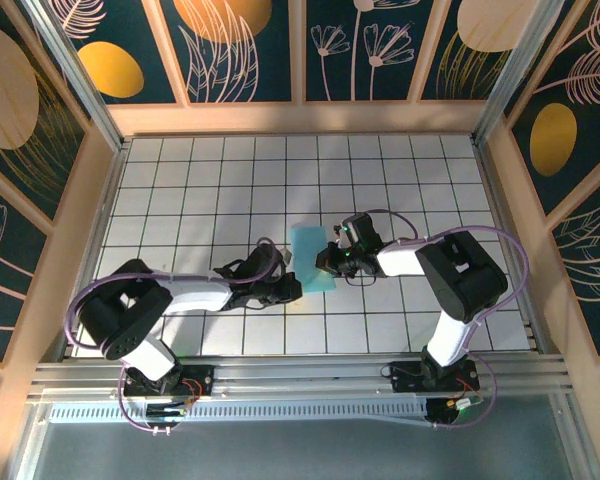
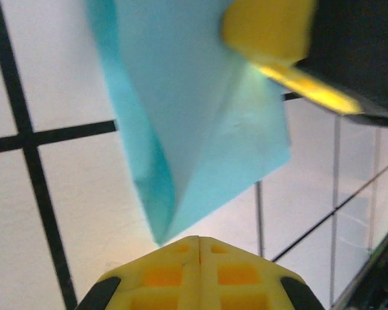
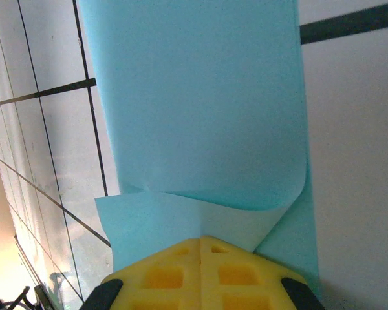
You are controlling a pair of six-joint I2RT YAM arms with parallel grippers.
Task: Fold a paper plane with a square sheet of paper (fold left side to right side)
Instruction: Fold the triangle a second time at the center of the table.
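Lying on the white gridded desk (image 1: 180,190) near its middle, the square sheet of paper (image 1: 308,256) showed in the top view as a tall, narrow light-cyan shape, one layer folded over another. The right end effector (image 1: 328,263) sat at the sheet's lower right edge, and the left end effector (image 1: 288,290) sat just beside its lower left corner. In the left wrist view the left end effector (image 2: 199,242) had its two yellow fingers pressed together with no gap, holding nothing; the pointed lower corner of the paper (image 2: 200,116) ended just ahead of the fingertips, and contact could not be confirmed. A diagonal crease ran up the sheet from that corner. At the top of the same view a yellow pad (image 2: 265,29) of the right arm rested on the paper. In the right wrist view the right end effector (image 3: 200,242) was likewise fully closed, its tips on the paper (image 3: 200,97) where a curled upper layer overlapped a lower flap. Whether any paper was pinched between those fingers could not be determined.
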